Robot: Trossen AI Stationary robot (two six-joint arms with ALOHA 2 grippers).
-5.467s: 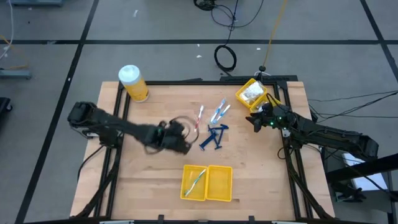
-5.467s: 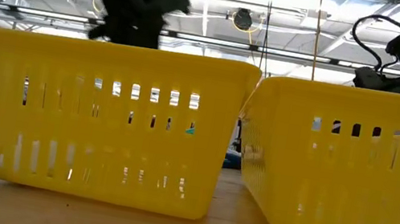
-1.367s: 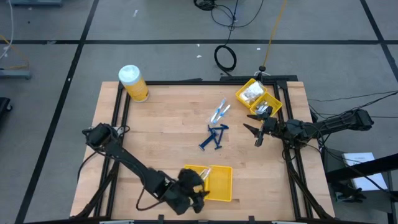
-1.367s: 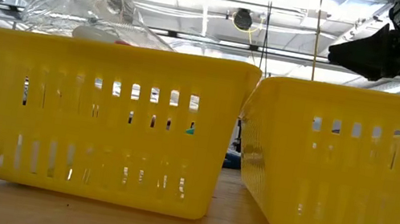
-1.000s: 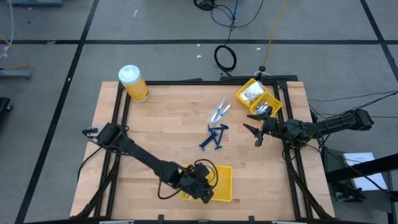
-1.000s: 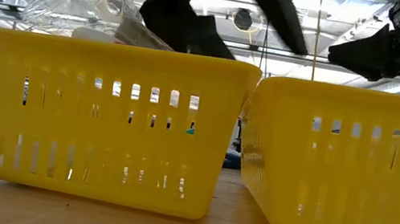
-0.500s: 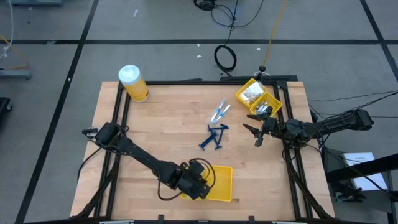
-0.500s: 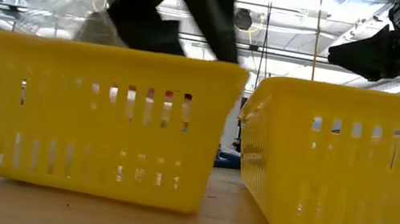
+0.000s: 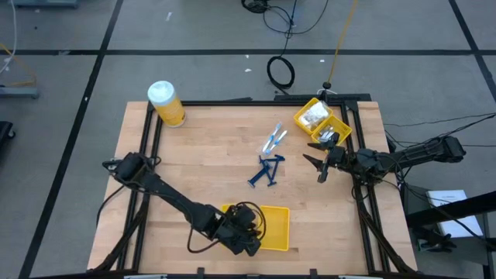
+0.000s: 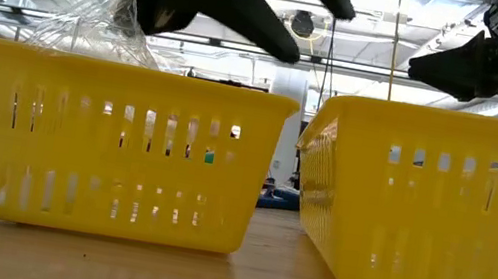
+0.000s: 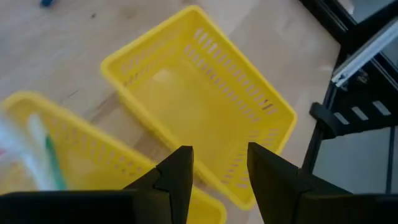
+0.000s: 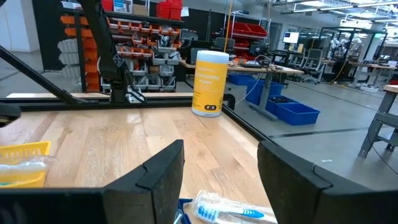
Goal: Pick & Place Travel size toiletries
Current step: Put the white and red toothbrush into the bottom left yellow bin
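My left gripper (image 9: 240, 234) (image 11: 217, 180) hangs open over the left half of the near yellow bin (image 9: 277, 229), touching nothing. A clear packet (image 10: 97, 18) with a green-and-white stick (image 11: 38, 155) lies in that half and pokes above its rim. The right half (image 11: 199, 112) holds nothing. Dark blue razors (image 9: 266, 170) and white/light-blue sticks (image 9: 273, 138) lie flat on the table's middle. My right gripper (image 9: 320, 167) (image 12: 221, 180) waits open above the table near its right edge. A wrapped stick (image 12: 230, 213) shows below its fingers.
A second yellow bin (image 9: 299, 118) at the far right corner holds white packets and small silvery pieces. A yellow jar with a white lid (image 9: 165, 103) stands at the far left corner. Black frame rails run along the table's edges. Bare wood lies between jar and razors.
My left gripper has swung from above the table's middle over the near bin and shifted about above its left half. In the low view that left half has slid a little toward the table's left, while the right half stayed. The packet now pokes above the rim.
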